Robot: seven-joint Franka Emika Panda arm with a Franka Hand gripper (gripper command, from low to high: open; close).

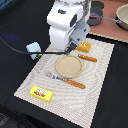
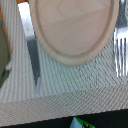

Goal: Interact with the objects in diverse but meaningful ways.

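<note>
- Dark tabletop, woven mat, arm over the wooden plate
- End effector width unclear
- Likely choosing; bread loaf nearest

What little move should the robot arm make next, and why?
Probably slide toward the orange bread loaf. The wrist view looks down on the wooden plate, which looks bare, and the loaf seems the closest toy food, just past the knife. Whether the fingers are open is unclear.
</note>
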